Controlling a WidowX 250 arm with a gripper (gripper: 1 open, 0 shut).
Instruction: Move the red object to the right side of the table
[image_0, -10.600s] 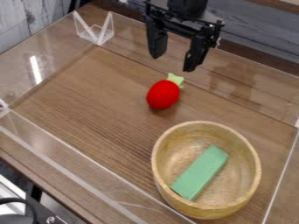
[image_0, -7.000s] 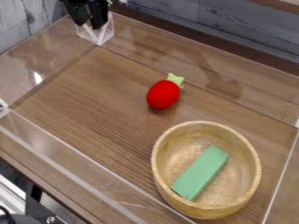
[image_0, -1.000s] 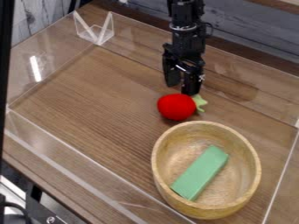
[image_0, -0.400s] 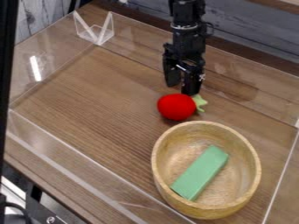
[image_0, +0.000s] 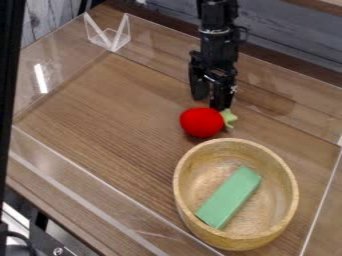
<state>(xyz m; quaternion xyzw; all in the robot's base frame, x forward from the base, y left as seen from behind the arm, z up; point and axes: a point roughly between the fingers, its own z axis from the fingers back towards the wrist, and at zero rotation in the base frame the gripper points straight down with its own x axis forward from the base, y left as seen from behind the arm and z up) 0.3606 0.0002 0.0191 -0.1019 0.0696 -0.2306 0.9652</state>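
Observation:
The red object (image_0: 202, 121) is a small red toy fruit with a pale green stem tuft on its right, lying on the brown wood-grain table (image_0: 107, 110) just behind the bowl's far rim. My gripper (image_0: 211, 96) hangs pointing down right behind and above the fruit, its black fingers (image_0: 222, 95) open and close to the tabletop, with nothing between them. The fruit lies free, just in front of the fingertips.
A round light wooden bowl (image_0: 197, 200) stands at the front right with a green rectangular block (image_0: 229, 196) inside. Low clear acrylic walls (image_0: 107, 35) edge the table, with a folded corner piece at the back left.
Only my gripper has shifted slightly right over the last second. Compared with the oldest frames, the red object lies slightly farther right and nearer the bowl, stem now pointing right.

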